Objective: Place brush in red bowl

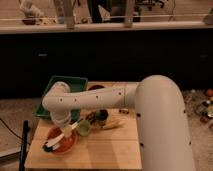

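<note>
The red bowl [61,141] sits at the front left of the wooden table [100,150]. The brush [59,139], with a white handle and a dark head at its lower left end, lies slanted across the bowl, its handle rising up and right. My gripper [64,125] hangs at the end of the white arm just above the bowl's back edge, at the upper part of the handle. The arm hides the gripper's tips.
A green rectangular tray [65,90] stands at the back left. A small green cup [83,129], a dark item [101,118] and a short yellow item [114,123] lie mid-table. A dark brown bowl [96,88] sits behind the arm. A counter runs along the back.
</note>
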Controlling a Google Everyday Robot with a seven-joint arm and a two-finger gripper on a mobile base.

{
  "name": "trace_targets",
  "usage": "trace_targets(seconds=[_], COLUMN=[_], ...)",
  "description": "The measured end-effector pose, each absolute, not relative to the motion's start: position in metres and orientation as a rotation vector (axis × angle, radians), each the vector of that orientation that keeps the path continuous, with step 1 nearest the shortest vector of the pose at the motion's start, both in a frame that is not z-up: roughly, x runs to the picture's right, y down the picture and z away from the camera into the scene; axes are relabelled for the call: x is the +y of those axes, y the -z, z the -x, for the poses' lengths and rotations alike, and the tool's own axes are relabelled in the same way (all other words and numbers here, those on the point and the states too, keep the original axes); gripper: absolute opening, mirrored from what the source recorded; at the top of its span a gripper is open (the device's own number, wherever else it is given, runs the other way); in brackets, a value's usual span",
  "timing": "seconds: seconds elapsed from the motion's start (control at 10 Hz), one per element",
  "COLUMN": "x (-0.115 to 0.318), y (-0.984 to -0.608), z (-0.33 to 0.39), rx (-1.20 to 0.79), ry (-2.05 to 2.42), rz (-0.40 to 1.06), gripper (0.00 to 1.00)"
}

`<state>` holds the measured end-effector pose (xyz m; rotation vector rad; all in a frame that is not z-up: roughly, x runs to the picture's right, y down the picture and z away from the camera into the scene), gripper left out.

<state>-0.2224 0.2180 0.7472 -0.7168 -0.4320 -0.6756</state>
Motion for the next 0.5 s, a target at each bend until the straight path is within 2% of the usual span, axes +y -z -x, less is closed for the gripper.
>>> trace_targets(seconds=[0.5], x=[0.2126], y=[-0.7401], z=[0.2233], rx=[-0.432], ry=[0.689], rz=[0.692], gripper=[0.80])
